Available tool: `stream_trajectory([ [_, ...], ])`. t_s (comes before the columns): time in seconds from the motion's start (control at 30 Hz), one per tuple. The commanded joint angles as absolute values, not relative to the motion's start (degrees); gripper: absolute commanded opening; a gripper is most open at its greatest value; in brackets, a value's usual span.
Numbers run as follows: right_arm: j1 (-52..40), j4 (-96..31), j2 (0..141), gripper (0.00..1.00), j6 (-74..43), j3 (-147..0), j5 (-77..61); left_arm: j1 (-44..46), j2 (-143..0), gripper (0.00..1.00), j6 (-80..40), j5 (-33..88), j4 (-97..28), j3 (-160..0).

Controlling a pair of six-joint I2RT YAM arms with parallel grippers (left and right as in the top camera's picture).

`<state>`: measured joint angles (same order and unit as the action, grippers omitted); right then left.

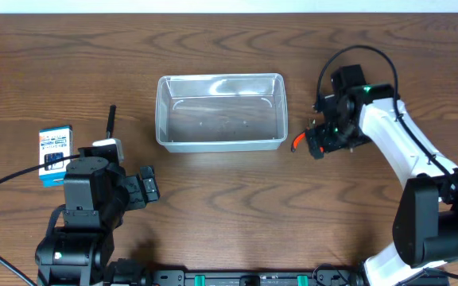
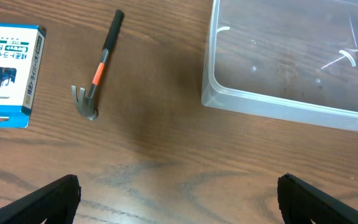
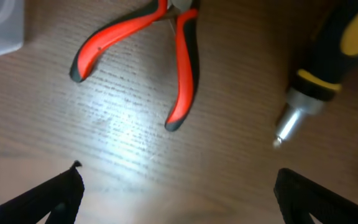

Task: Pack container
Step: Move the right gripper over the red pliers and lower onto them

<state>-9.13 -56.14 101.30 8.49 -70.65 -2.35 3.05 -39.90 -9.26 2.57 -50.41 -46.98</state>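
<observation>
The tub (image 1: pixel 221 143) sits mid-table. Off its front-left corner the left gripper (image 2: pixel 179 199) hovers, fingers spread wide. A hammer (image 2: pixel 98 68) and a box (image 2: pixel 8 74) lie left of the tub. Just right of the tub the right gripper (image 3: pixel 179 193) hangs, fingers spread too, over red pliers (image 3: pixel 160 56) and a screwdriver (image 3: pixel 316 68).

One container (image 1: pixel 221 144), hammer (image 2: pixel 99 67), box (image 2: pixel 5 74), pliers (image 3: pixel 186 68), screwdriver (image 3: pixel 316 87)
</observation>
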Motion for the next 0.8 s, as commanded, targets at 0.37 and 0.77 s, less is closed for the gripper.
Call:
stream_trajectory([
  [0.37,-9.45,-46.39,101.41,0.99,10.35,-63.18,-4.99,2.92,-39.75,0.98,-10.17,1.85,-50.57,-48.18],
  [0.77,-9.39,-38.54,101.84,0.99,14.04,-63.20,-4.54,2.92,-39.75,0.98,-10.17,1.85,-50.57,-48.18],
])
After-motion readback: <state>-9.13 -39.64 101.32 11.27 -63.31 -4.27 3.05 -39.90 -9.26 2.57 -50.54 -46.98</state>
